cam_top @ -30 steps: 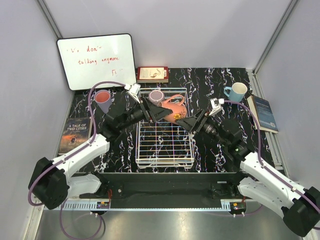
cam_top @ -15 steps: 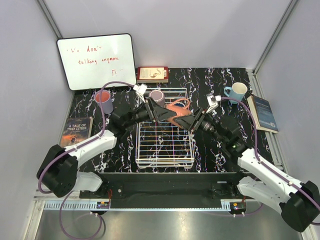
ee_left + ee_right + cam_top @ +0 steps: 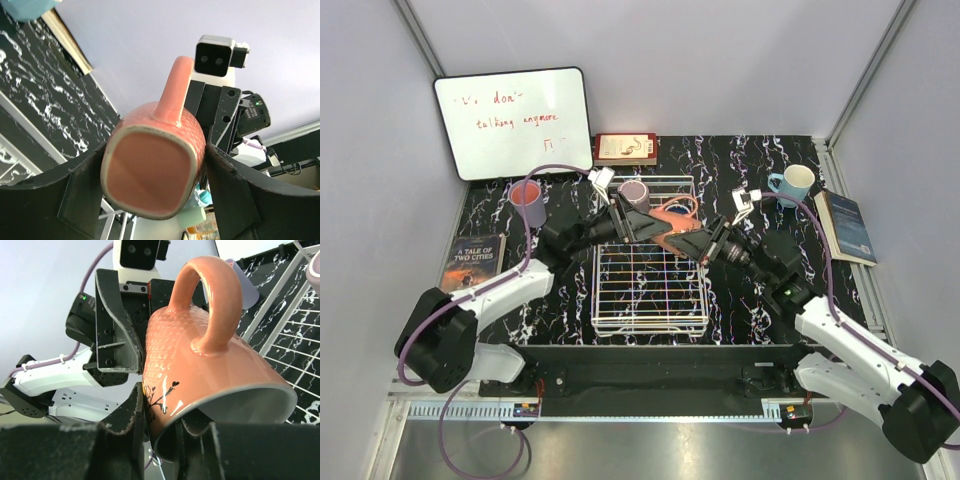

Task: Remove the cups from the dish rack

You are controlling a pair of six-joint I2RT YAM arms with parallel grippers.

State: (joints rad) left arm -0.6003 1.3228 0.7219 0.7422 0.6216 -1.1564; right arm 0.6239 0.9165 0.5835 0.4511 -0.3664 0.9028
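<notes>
- Handover: right gripper has just clamped pink mug by its rim above dish rack.
- Left gripper still grips mug body; it can likely release now.

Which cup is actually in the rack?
Mauve cup at the dish rack's far end. Left gripper and right gripper hold the salmon mug; purple cup and blue mug stand on the table.
</notes>
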